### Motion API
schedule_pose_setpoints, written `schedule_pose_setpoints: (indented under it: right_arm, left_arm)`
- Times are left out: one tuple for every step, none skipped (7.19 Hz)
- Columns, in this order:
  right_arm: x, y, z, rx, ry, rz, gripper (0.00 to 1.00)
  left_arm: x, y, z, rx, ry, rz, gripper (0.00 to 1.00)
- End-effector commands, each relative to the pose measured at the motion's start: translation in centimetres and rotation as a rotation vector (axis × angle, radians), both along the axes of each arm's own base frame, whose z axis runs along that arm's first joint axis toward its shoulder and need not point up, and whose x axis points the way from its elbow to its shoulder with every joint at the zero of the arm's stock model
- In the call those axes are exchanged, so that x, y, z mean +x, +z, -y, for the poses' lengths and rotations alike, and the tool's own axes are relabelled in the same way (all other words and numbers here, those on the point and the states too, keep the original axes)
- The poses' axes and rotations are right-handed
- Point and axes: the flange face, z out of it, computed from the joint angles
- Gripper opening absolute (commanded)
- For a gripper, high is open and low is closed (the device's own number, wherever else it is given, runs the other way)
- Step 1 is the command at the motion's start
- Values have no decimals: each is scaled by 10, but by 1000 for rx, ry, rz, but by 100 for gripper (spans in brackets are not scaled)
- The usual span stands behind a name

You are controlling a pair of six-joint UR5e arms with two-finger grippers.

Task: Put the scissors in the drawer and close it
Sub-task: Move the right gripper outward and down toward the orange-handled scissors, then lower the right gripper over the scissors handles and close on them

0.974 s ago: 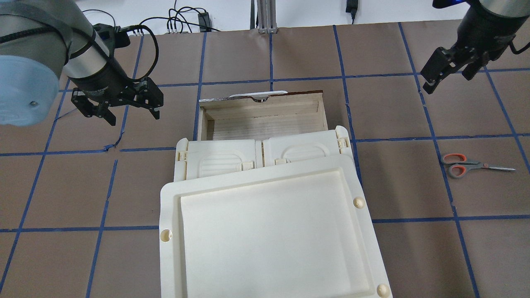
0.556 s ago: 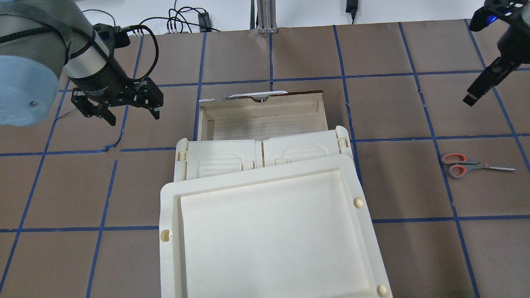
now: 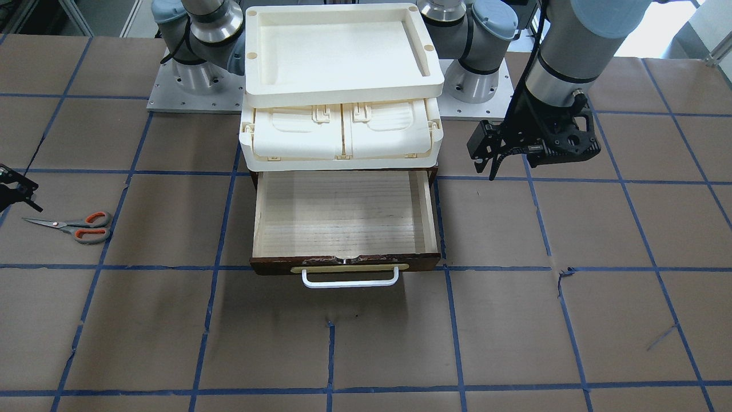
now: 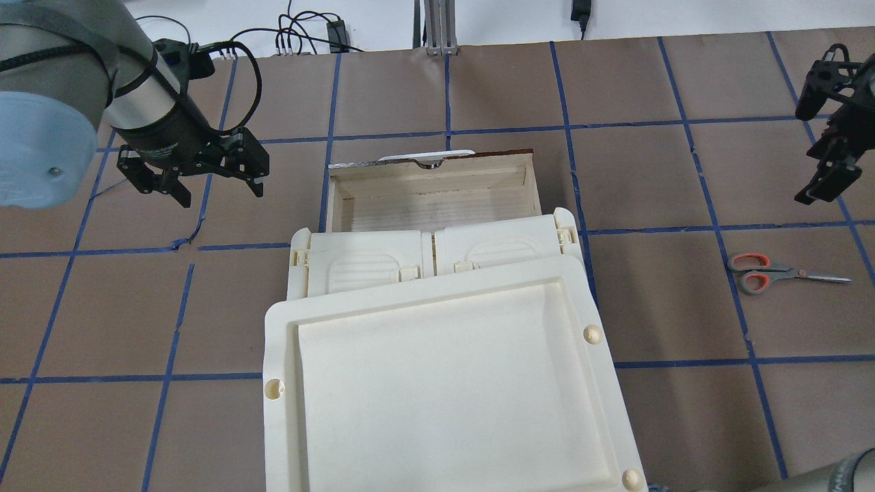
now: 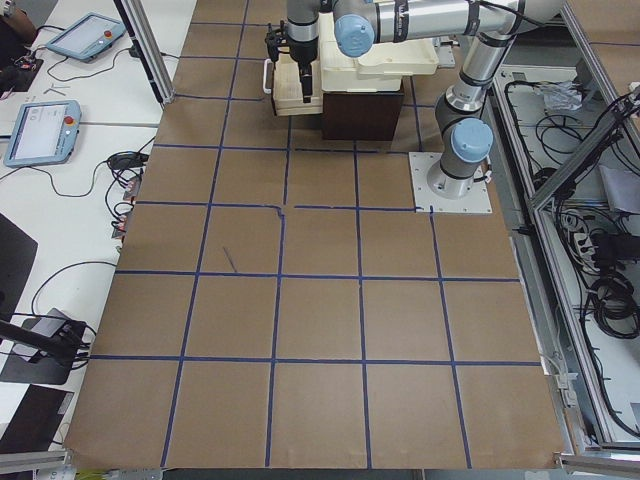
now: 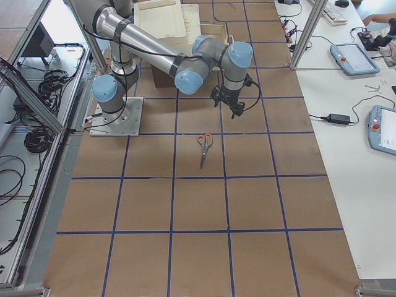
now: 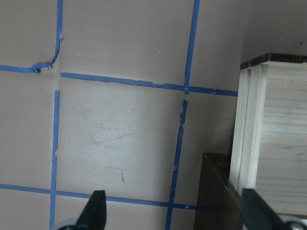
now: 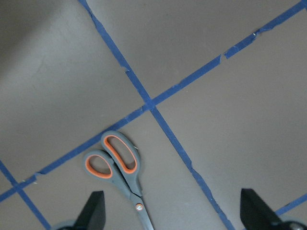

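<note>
Scissors [image 4: 779, 272] lie robot-ward of the right gripper [image 8: 173, 215], long axis crosswise on the desk [image 4: 649, 307], blades outward; its jaws stand wide, empty; left gripper [image 4: 221, 195], likewise agape, far off.

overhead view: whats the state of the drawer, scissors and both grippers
wide wooden drawer with dark brown front: pulled open, empty
small grey-handled scissors with orange-lined loops: blades closed, lying flat, ungripped
left gripper: open, empty
right gripper: open, empty, near the scissors

The drawer [image 3: 343, 212] is pale grainy wood inside. The scissors [image 3: 67, 226] have matt grey plastic handles; the tray [image 3: 343, 90] is smooth cream plastic.
</note>
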Motion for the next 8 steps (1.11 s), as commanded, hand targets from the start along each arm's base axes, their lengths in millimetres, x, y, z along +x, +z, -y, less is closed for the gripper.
schedule_pose_setpoints:
  right_arm:
    - [-33, -50, -21, -59, 130, 36, 98]
    - [-30, -69, -32, -75, 182, 20, 98]
    - [-28, -92, -50, -79, 237, 17, 98]
    - [-32, -109, -68, -110, 238, -27, 98]
    - [-23, -119, -82, -122, 294, -52, 97]
    - [-21, -121, -84, -126, 310, -49, 96]
    - [-20, -123, -86, -115, 308, -39, 95]
    - [-19, -124, -86, -114, 342, -39, 94]
  left_arm:
    - [0, 0, 0, 2, -1, 1, 100]
    - [1, 0, 0, 0, 1, 0, 100]
    - [1, 0, 0, 0, -1, 0, 100]
    - [1, 0, 0, 0, -1, 0, 100]
    - [1, 0, 0, 0, -1, 0, 100]
    - [1, 0, 0, 0, -1, 0, 100]
    - [2, 0, 0, 0, 1, 0, 100]
    - [2, 0, 0, 0, 1, 0, 100]
